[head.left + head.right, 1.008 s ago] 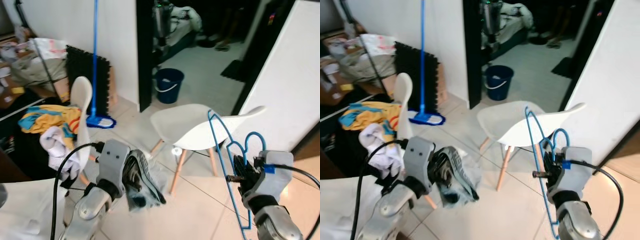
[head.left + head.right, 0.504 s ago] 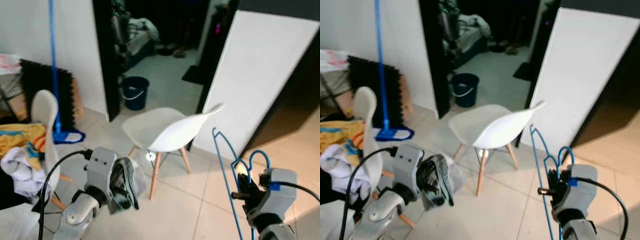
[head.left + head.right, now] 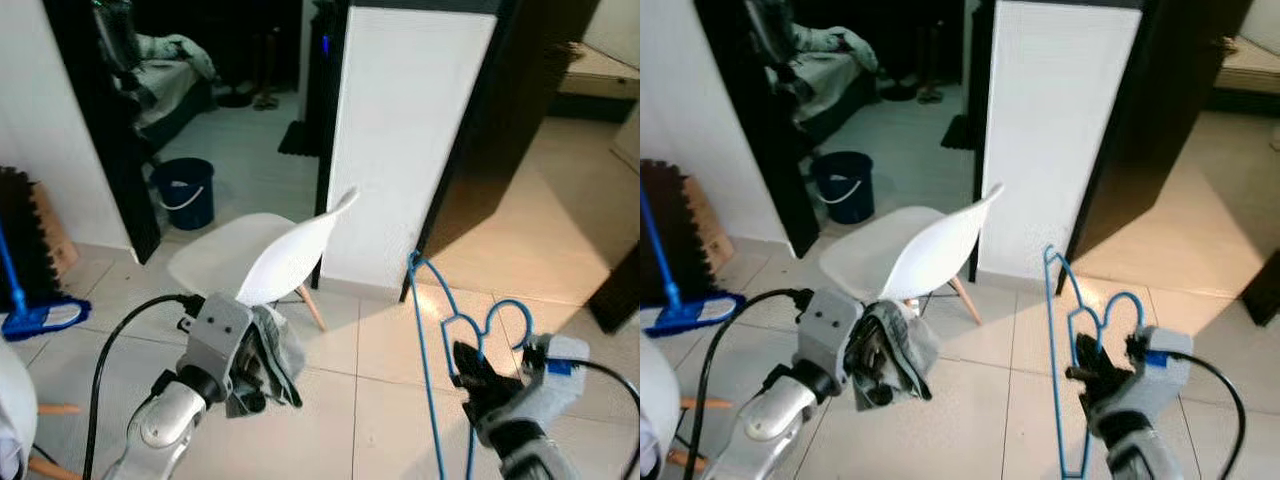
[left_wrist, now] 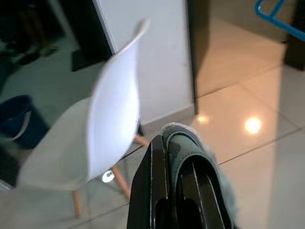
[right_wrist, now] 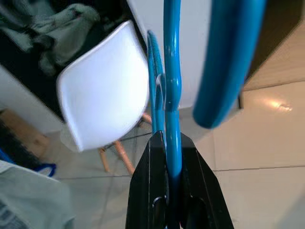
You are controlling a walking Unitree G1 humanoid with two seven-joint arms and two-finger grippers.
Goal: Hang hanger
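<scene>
right pincer [image 3: 1087, 379] pinching the blue hanger [image 3: 1065, 330], fingers pressed on its wire; hanger held upright low on the robot's right, above the tiled floor [image 3: 380, 340]. left pincer [image 3: 262, 365] clamped on a bundle of grey cloth [image 3: 270, 352], low on the left. beyond both, a white chair [image 3: 262, 258] stands near a white panel [image 3: 400, 130]. further back, a blue bucket [image 3: 184, 190] in a dark doorway; blue mop head [image 3: 42, 316] at far left.
</scene>
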